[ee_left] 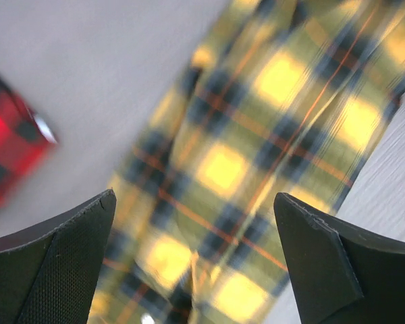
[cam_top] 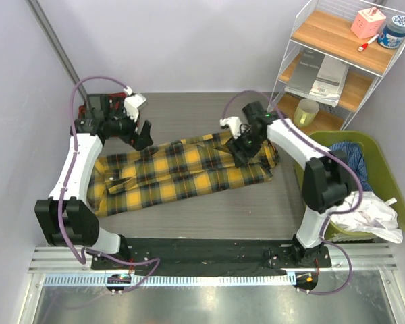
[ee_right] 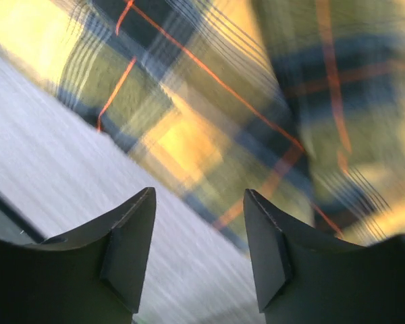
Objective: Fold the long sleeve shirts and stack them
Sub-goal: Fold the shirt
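Note:
A yellow-and-black check long sleeve shirt (cam_top: pixel 182 169) lies spread across the table, running from front left to back right. My left gripper (cam_top: pixel 142 135) hovers open high above its back left part. In the left wrist view the left gripper (ee_left: pixel 194 196) holds nothing, and the blurred yellow shirt (ee_left: pixel 256 155) lies below it. A red-and-black check shirt (ee_left: pixel 7 152) shows at that view's left edge. My right gripper (cam_top: pixel 240 150) is low over the shirt's back right end. The right gripper (ee_right: pixel 199 191) is open and empty, above the yellow shirt's edge (ee_right: pixel 209 115) and bare table.
A green bin (cam_top: pixel 391 177) full of clothes stands at the right. Behind it is a wire shelf (cam_top: pixel 290 50) with wooden boards, and a pale cup (cam_top: pixel 306 111) on its lowest board. Walls close in the left and back sides.

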`<move>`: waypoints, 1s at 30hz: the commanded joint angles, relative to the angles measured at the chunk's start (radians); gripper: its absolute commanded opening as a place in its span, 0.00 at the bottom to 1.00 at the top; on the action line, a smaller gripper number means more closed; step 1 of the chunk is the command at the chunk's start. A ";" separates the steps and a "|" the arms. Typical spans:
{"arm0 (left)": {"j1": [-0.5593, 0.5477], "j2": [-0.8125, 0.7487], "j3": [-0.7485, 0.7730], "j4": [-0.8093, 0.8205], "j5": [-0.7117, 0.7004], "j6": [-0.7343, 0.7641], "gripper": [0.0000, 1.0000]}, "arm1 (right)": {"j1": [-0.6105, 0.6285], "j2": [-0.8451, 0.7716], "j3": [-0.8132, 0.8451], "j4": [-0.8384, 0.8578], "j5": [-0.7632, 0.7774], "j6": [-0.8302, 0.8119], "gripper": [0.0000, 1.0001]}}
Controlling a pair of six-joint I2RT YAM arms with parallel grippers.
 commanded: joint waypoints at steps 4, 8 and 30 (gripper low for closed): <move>0.062 -0.104 -0.134 -0.061 -0.081 0.002 1.00 | 0.067 0.210 0.071 0.097 0.134 0.018 0.56; 0.099 -0.116 -0.174 -0.116 -0.122 0.032 1.00 | 0.066 0.330 0.154 0.102 0.177 -0.027 0.54; -0.079 0.046 -0.469 0.005 -0.359 0.384 0.76 | 0.072 0.384 0.629 0.340 0.295 -0.018 0.79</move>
